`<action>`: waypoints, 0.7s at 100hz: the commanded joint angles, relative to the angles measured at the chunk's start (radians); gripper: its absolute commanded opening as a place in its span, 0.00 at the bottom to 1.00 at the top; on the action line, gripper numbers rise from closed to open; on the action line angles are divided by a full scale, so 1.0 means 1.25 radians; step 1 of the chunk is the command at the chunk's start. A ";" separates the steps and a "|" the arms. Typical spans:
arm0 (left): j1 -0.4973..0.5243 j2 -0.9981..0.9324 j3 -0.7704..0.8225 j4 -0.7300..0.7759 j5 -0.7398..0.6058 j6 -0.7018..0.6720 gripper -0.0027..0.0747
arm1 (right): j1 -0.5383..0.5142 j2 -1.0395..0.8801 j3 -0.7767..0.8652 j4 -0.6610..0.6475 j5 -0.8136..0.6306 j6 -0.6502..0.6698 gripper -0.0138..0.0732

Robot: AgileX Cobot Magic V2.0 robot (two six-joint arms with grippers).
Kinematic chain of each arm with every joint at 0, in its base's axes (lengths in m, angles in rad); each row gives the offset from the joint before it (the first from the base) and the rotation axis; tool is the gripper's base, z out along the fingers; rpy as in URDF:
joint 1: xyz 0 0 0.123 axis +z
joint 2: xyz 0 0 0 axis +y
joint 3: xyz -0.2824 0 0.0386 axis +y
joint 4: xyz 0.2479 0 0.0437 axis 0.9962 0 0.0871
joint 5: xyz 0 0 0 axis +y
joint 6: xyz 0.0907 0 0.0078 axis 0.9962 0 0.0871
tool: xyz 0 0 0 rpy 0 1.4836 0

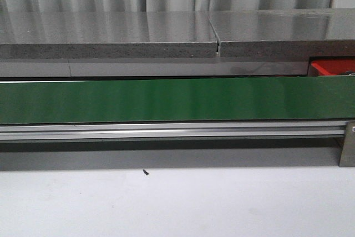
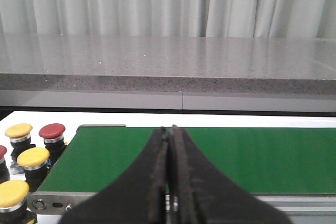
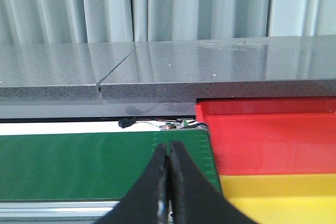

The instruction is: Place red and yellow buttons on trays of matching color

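My left gripper (image 2: 168, 182) is closed, its two black fingers (image 2: 155, 182) pressed together with nothing between them. It hangs over the near edge of the green belt (image 2: 210, 158), close to that belt's end. Just off that end of the belt stands a cluster of push buttons: three yellow buttons (image 2: 32, 156) and one red button (image 2: 52, 130) fully seen, with a sliver of another red cap at the picture's edge.

My right gripper (image 3: 168, 182) is also closed and empty, held above the belt's other end. Just past that end sits the red tray (image 3: 268, 140), tucked partly beneath the grey stone counter (image 3: 210, 72) that runs behind the belt. The yellow tray (image 3: 278, 198) touches the red one on its nearer side.

From the front, the belt's surface is bare, and a corner of the red tray shows behind its right end.
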 commanded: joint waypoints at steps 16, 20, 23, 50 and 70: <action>0.002 -0.009 -0.105 -0.006 0.148 -0.001 0.01 | -0.001 -0.014 0.000 -0.009 -0.061 -0.002 0.03; 0.002 0.007 -0.140 -0.006 0.192 -0.001 0.01 | -0.001 -0.014 0.000 -0.009 -0.061 -0.002 0.03; 0.002 0.020 -0.153 -0.006 0.201 -0.001 0.01 | -0.001 -0.014 0.000 -0.009 -0.061 -0.002 0.03; 0.002 0.186 -0.313 -0.006 0.220 -0.001 0.01 | -0.001 -0.014 0.000 -0.009 -0.061 -0.002 0.03; 0.002 0.314 -0.398 -0.011 0.233 -0.001 0.01 | -0.001 -0.014 0.000 -0.009 -0.061 -0.002 0.03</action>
